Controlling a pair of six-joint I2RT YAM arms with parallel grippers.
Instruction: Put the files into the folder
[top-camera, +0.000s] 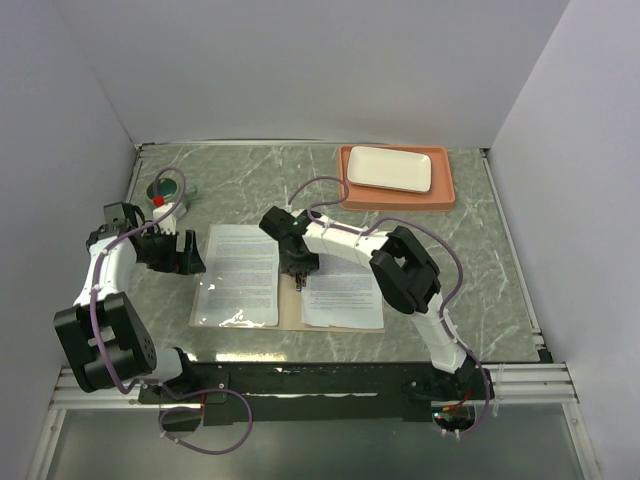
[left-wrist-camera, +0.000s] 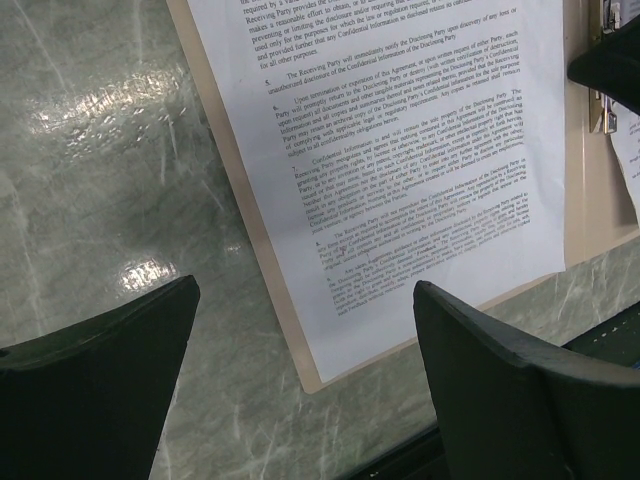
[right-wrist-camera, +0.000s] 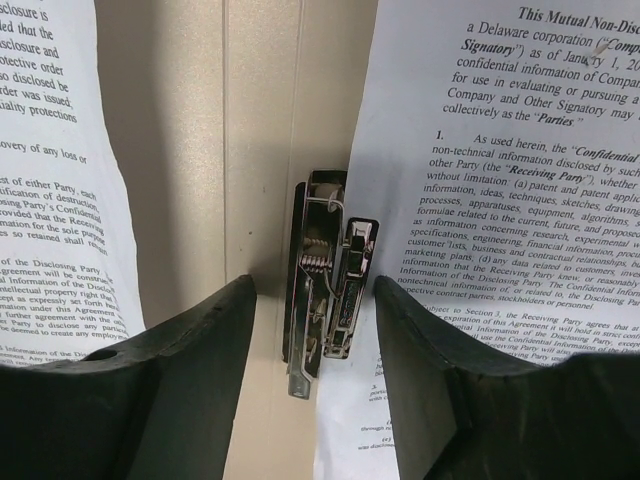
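A tan folder (top-camera: 291, 305) lies open on the table. One printed sheet (top-camera: 241, 272) with glossy glare lies on its left half, another (top-camera: 344, 292) on its right half. A metal clip (right-wrist-camera: 322, 275) sits by the folder's crease, on the right sheet's (right-wrist-camera: 500, 150) inner edge. My right gripper (top-camera: 300, 278) hangs open just above the crease, its fingers (right-wrist-camera: 195, 345) on either side of the clip. My left gripper (top-camera: 186, 255) is open and empty, off the folder's left edge. In the left wrist view the left sheet (left-wrist-camera: 400, 150) and a folder corner (left-wrist-camera: 312, 378) show.
A salmon-orange tray (top-camera: 447, 187) holding a white plate (top-camera: 390, 168) stands at the back right. A small green dish (top-camera: 166, 189) sits at the back left, just behind the left arm.
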